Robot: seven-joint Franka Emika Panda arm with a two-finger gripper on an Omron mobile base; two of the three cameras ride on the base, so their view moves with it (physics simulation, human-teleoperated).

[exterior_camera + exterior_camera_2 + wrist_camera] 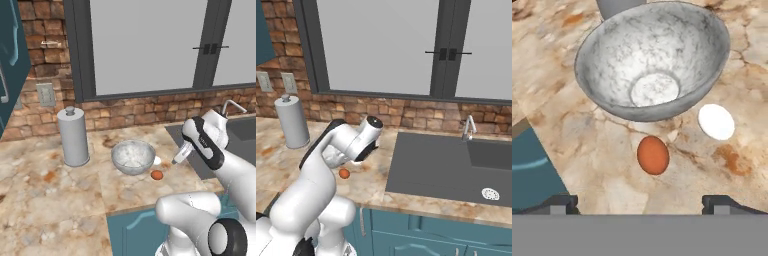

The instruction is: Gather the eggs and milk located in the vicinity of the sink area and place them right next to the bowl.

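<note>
The silvery bowl point(654, 60) with a whitish speckled inside stands on the marble counter. Right beside it on the counter lie the orange-brown egg point(653, 155) and the white egg point(716, 121). My gripper point(640, 205) hovers above them, open, its fingertips point(559, 204) wide apart with nothing between them. From the left base view the bowl point(132, 156) is left of my gripper point(176, 160), and the orange egg point(157, 174) lies just below the bowl's right side. My arm hides the bowl in the right base view, where the orange egg point(344, 173) shows. The milk is out of view.
A tall grey canister point(73, 136) with a knob stands left of the bowl, near the brick wall. The dark sink point(441, 165) with a silver drain point(490, 193) and tap point(468, 127) lies to the right. The counter's front edge point(130, 210) runs close below the eggs.
</note>
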